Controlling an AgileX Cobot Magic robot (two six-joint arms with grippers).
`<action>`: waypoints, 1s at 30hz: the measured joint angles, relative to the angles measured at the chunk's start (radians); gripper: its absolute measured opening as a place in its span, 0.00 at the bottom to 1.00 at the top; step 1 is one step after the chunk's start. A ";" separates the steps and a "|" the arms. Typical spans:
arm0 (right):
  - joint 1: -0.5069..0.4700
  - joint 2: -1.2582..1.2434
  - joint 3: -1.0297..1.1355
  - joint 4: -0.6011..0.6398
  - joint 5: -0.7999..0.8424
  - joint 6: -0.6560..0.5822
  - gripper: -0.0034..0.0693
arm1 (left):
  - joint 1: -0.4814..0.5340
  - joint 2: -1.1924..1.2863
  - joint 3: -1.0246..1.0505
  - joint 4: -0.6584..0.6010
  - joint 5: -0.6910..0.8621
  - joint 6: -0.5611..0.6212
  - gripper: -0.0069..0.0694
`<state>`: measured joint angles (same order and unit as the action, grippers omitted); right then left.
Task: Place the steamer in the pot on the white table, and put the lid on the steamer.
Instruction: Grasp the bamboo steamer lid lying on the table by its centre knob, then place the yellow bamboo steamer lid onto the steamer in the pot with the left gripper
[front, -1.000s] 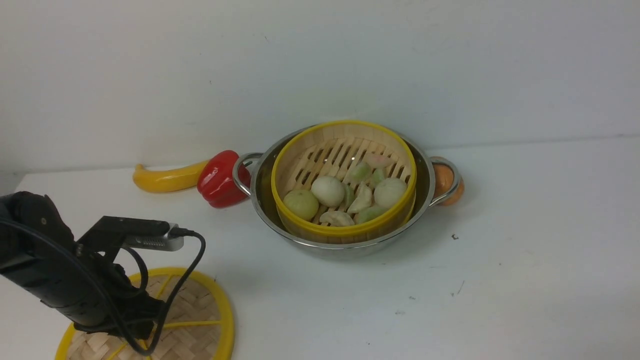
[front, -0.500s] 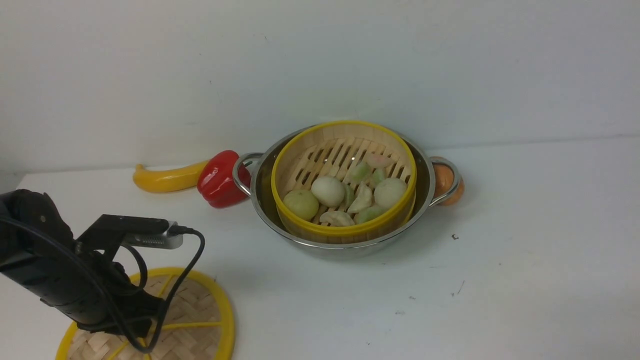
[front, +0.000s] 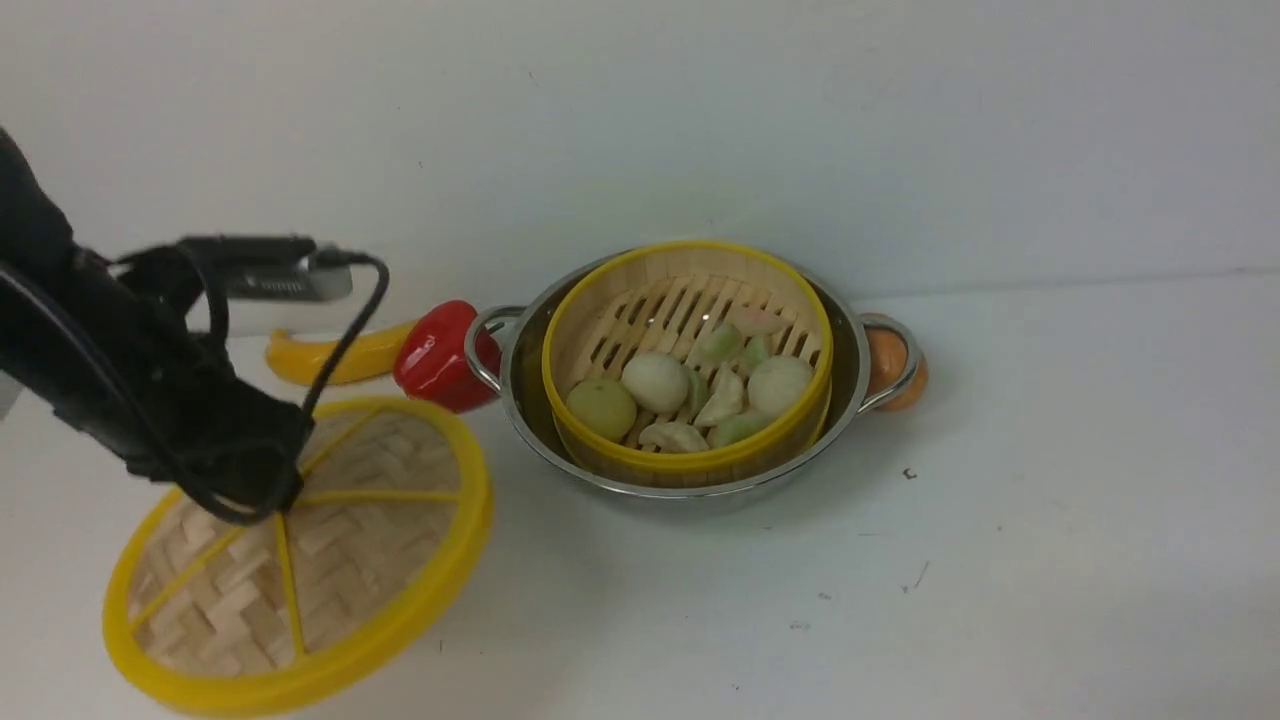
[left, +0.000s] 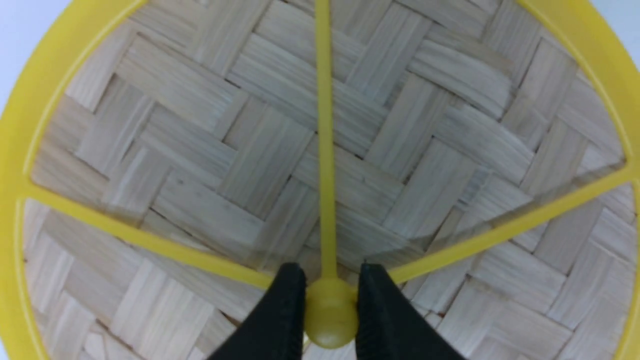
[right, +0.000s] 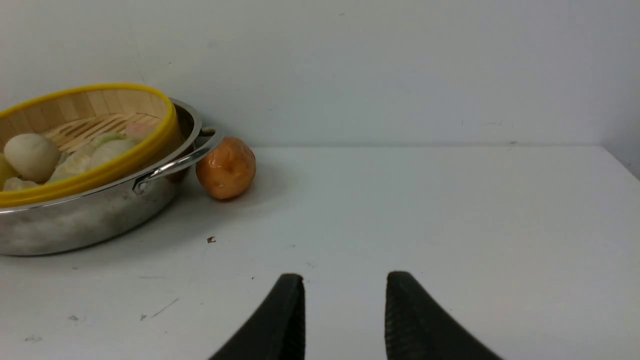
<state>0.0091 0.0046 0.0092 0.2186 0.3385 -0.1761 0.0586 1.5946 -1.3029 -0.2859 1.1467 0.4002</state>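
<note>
yellow banana-shaped item (front: 335, 358), glossy red pepper (front: 445, 357), orange-brown lumpy item (right: 226, 168), plain wall (front: 640, 120)

Front camera (seemingly high), looking forward-down.

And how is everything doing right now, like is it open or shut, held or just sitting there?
Lid: held up off the table, tilted
Left gripper: shut on the lid's centre hub
Right gripper: open, holding nothing
Steamer: uncovered, food inside, sitting in the pot
Pot: on the table, steamer inside
Red pepper: lying beside the pot
</note>
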 joint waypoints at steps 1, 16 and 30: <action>0.000 0.000 0.000 0.000 0.000 0.000 0.38 | -0.001 0.000 -0.069 -0.016 0.022 0.002 0.25; 0.000 0.000 0.000 0.000 0.000 0.000 0.38 | -0.288 0.380 -0.746 0.111 0.070 0.025 0.25; 0.000 0.000 0.000 0.000 0.000 0.000 0.38 | -0.464 0.709 -0.991 0.254 0.011 0.076 0.25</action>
<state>0.0091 0.0046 0.0092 0.2186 0.3385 -0.1761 -0.4050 2.3032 -2.2942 -0.0323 1.1576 0.4767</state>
